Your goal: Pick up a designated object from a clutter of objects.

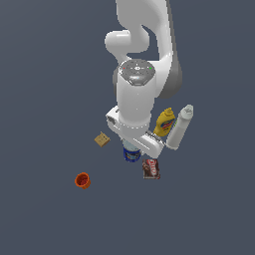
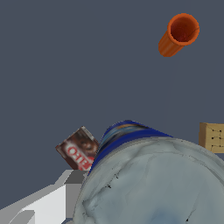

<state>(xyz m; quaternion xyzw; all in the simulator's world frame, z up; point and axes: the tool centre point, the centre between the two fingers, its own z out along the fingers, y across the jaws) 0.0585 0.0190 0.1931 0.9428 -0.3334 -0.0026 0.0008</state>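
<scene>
The blue can (image 1: 131, 155) with a pale silvery top stands directly under my hand in the exterior view, its upper part hidden by the hand. In the wrist view the can (image 2: 148, 183) fills the lower half, very close to the camera. My gripper (image 1: 132, 149) is down over it. One grey-white finger (image 2: 48, 203) shows against the can's side; the other finger is hidden. I cannot tell whether the jaws press on the can. Around it lie the orange cup (image 1: 82, 180), the tan cracker square (image 1: 102, 139) and the dark red box (image 1: 151, 169).
A yellow mustard bottle (image 1: 165, 122) and a tall white bottle (image 1: 180, 127) stand close behind the hand at the exterior view's right. The wrist view also shows the orange cup (image 2: 179, 34), the cracker square (image 2: 213, 137) and the dark red box (image 2: 78, 149). The floor is dark grey.
</scene>
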